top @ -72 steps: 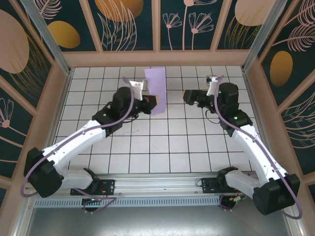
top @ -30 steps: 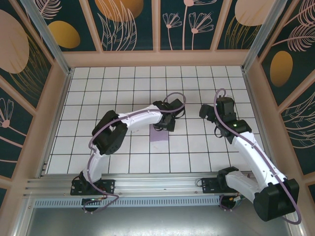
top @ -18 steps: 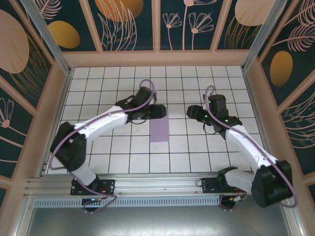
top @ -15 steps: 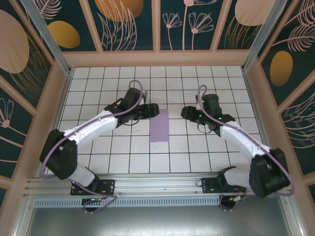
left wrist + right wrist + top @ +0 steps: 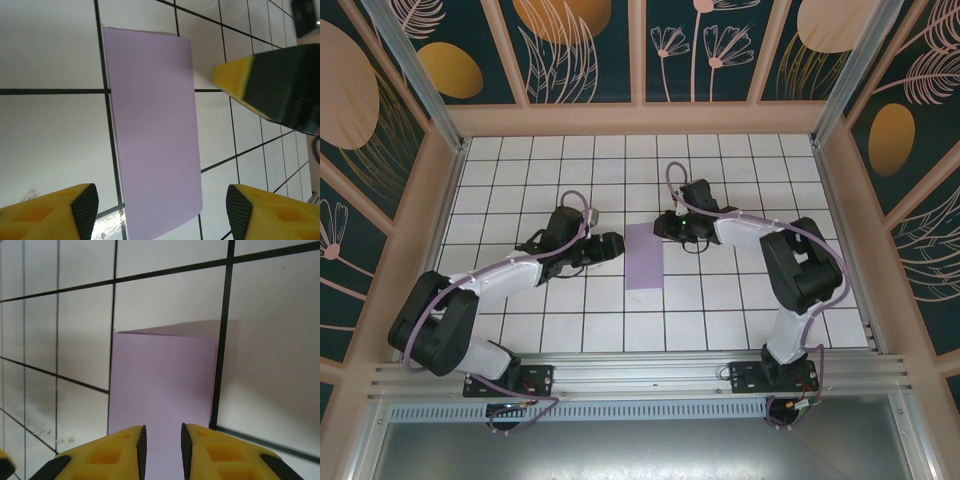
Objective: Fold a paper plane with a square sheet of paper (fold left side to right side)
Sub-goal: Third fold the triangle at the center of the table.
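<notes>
Sheet (image 5: pixel 644 255): lay halved on table (image 5: pixel 720 300).
Left tool (image 5: pixel 159 202): stood open astride it.
Right tool (image 5: pixel 163 440): almost shut, to crease, I judged.

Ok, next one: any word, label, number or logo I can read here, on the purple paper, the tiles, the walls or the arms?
None can be read.
The lavender sheet of paper is blank in every view.
The white grid table carries only black lines.
The wall panels show leaf and flower drawings, no lettering.
The yellow fingers and the arms show no legible marking.
</notes>
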Robot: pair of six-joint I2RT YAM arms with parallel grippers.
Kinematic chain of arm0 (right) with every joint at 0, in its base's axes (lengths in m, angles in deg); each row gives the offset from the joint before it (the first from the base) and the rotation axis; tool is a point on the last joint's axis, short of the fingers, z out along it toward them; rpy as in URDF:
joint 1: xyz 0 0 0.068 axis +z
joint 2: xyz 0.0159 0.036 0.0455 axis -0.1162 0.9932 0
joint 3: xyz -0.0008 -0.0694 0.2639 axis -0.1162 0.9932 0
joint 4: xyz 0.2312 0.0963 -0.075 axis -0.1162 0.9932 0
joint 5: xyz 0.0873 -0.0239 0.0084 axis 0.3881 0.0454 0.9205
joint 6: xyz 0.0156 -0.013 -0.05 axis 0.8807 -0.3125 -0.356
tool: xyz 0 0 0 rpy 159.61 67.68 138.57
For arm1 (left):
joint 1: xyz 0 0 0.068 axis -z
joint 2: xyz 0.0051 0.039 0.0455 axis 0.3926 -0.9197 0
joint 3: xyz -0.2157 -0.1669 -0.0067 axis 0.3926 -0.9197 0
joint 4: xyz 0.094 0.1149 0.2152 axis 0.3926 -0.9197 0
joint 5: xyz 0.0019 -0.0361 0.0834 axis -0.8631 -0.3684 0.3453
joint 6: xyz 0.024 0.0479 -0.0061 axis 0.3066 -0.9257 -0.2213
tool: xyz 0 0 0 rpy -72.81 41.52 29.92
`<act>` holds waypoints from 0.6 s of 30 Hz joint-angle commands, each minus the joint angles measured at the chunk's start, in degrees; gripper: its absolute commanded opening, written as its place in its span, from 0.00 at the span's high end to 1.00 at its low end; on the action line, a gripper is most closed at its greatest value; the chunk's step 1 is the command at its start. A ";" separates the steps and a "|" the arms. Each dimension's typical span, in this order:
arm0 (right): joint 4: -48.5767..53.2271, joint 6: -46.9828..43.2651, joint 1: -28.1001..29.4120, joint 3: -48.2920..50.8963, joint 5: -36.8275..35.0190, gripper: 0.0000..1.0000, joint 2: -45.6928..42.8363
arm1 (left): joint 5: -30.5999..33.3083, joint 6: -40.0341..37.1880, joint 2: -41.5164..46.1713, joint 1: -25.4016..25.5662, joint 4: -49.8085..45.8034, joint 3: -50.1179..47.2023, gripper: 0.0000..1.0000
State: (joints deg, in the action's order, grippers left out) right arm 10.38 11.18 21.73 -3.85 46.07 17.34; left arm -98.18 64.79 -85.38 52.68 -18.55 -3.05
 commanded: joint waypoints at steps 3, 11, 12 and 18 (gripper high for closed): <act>-0.40 -0.72 0.43 -3.19 1.37 0.75 4.19 | -3.00 0.37 -3.50 -0.22 4.43 -0.81 0.30; 2.99 -2.33 0.47 -3.19 -1.78 0.77 6.73 | -5.78 0.66 -7.20 -0.12 4.54 0.31 0.30; 3.49 -2.52 0.44 -3.03 -2.27 0.77 6.73 | -6.15 0.80 -7.63 -0.12 4.61 0.51 0.30; 4.65 -3.76 0.52 -2.66 -3.83 0.81 6.57 | -8.34 1.90 -10.07 -0.03 5.71 1.33 0.31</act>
State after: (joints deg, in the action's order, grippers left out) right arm 11.73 9.19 21.95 -5.95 44.84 22.98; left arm -104.04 65.68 -93.86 52.68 -14.62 -3.03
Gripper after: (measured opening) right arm 0.201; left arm 0.694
